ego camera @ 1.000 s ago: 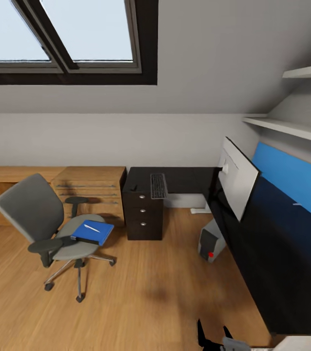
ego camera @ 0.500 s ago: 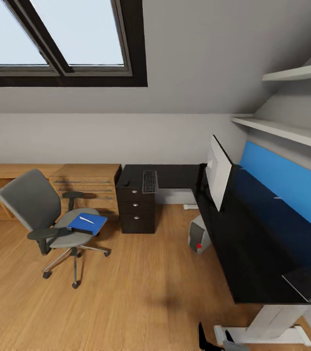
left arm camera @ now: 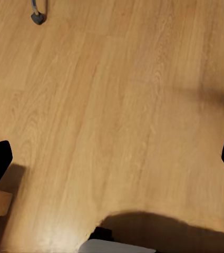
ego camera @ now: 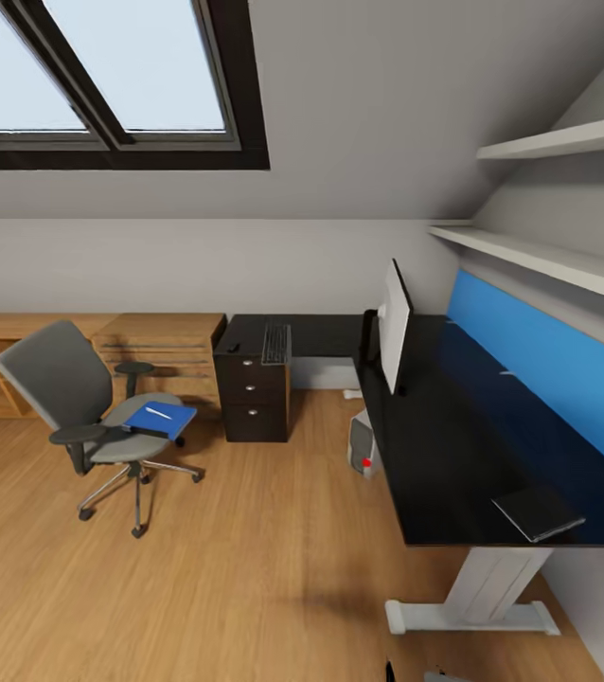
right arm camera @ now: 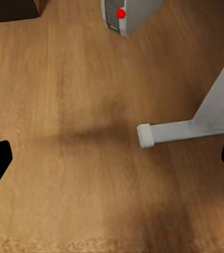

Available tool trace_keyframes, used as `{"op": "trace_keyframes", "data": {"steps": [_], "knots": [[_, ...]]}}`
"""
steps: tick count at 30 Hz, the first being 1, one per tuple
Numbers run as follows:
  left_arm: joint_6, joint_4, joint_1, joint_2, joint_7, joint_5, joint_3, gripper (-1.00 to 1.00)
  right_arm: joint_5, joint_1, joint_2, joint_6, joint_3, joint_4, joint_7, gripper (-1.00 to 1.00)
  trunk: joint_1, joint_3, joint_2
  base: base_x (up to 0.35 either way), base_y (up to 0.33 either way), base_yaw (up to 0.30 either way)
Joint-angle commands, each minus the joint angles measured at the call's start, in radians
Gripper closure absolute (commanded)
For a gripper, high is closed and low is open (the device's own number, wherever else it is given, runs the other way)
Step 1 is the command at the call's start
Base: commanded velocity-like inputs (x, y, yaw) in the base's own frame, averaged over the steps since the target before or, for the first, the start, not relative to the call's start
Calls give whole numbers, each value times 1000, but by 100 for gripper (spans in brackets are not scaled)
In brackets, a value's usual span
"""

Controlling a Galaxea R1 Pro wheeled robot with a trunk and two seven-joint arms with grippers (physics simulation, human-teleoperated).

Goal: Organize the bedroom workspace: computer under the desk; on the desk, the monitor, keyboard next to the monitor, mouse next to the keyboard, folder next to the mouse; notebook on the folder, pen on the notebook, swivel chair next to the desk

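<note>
The robot has backed away, so the whole surface [ego camera: 453,455] now shows, notebook [ego camera: 537,512] at its near end. The folder [ego camera: 160,418], probably with the pen, lies on the swivel chair [ego camera: 75,398] at left. Both hands hang wide open, empty.

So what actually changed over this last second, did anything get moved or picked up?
Only the camera: the view pulled back, revealing more of the desk, the notebook and the white pedestal leg. The folder and pen stay on the swivel chair; nothing was grasped.
</note>
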Motion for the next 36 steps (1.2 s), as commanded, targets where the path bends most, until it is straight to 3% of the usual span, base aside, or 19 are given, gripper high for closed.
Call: {"op": "trace_keyframes", "data": {"steps": [1, 8, 23, 27, 31, 32, 35, 36], "knots": [[3, -2, 0, 0, 6, 8, -2, -100, -2, -1, -1, 14, 8, 0, -21, -100, 0, -2, -2, -268, -252, 0], [3, -2, 0, 0, 6, 8, -2, -100, 14, -2, -4, 62, 4, -4, -67, -100, 0, -2, -2, -264, -253, 0], [2, -3, 0, 3, 2, 10, 2, -100, 19, -3, -10, 32, 1, -29, -75, -100, 0, -2, -2, -212, -228, 0], [0, -3, 0, 3, 3, 11, 4, -100, 17, -3, -39, 10, -10, -107, -81, -100, 0, -2, -2, -29, -33, 0], [0, -3, 0, 4, 2, 11, 5, -100, 7, -3, -81, 40, -48, -227, -83, -100, 0, -2, -2, -12, -13, 0], [0, -3, 0, 4, 2, 11, 5, -100, -4, -3, -101, 92, -79, -304, -84, -100, 0, -2, -2, -5, -6, 0], [0, -3, 0, 5, 2, 11, 5, -100, -20, -3, -124, 213, -135, -433, -84, -100, 0, -2, -2, -3, -4, 0], [0, -2, 0, 5, 2, 12, 5, -100, -26, -3, -133, 308, -174, -518, -83, -100, 0, -2, -2, -2, -2, 0]]}}
